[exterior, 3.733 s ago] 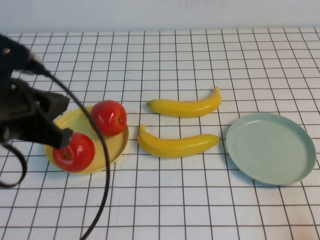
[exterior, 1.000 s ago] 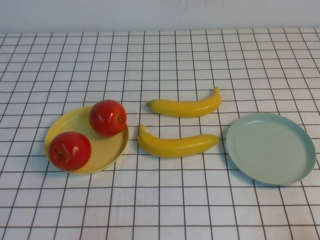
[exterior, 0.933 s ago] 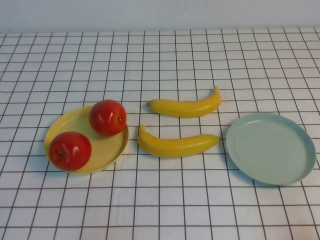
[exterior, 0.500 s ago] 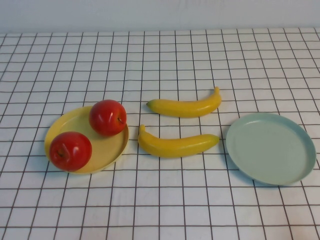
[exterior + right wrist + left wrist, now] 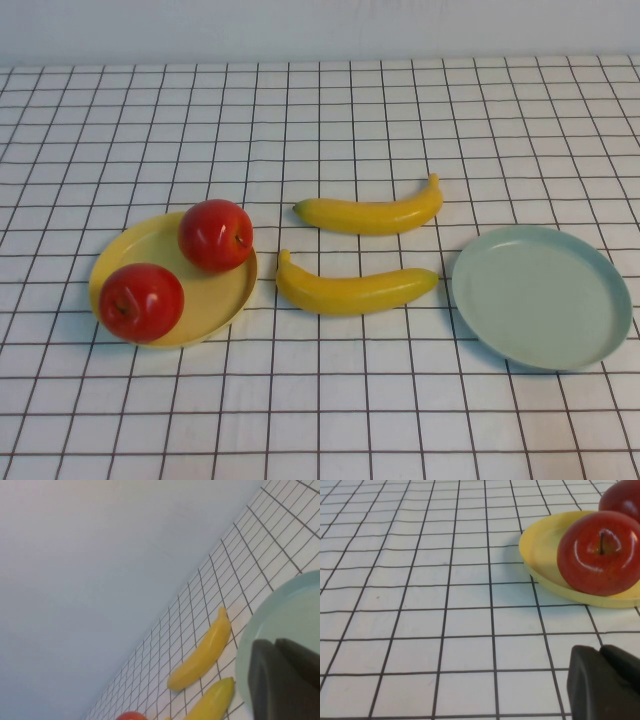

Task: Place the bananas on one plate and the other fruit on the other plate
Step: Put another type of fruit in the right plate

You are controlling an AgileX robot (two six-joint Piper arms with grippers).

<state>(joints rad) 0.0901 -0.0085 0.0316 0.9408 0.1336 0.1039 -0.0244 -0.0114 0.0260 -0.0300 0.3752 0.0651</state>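
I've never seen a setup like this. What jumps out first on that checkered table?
Two shiny red apples sit on a yellow plate on the left, and two bananas lie on the cloth mid-table beside an empty blue-green plate on the right. Only dark tips of the left end effector and right end effector show, in their wrist views.

Two bananas (image 5: 368,214), two apples (image 5: 215,235), one yellow plate (image 5: 228,292), one blue-green plate (image 5: 541,297).

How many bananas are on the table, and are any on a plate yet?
2. One banana lies farther back on the checked cloth, the other banana nearer, both between the yellow plate and the blue-green plate. Neither is on a plate. None seems hidden.
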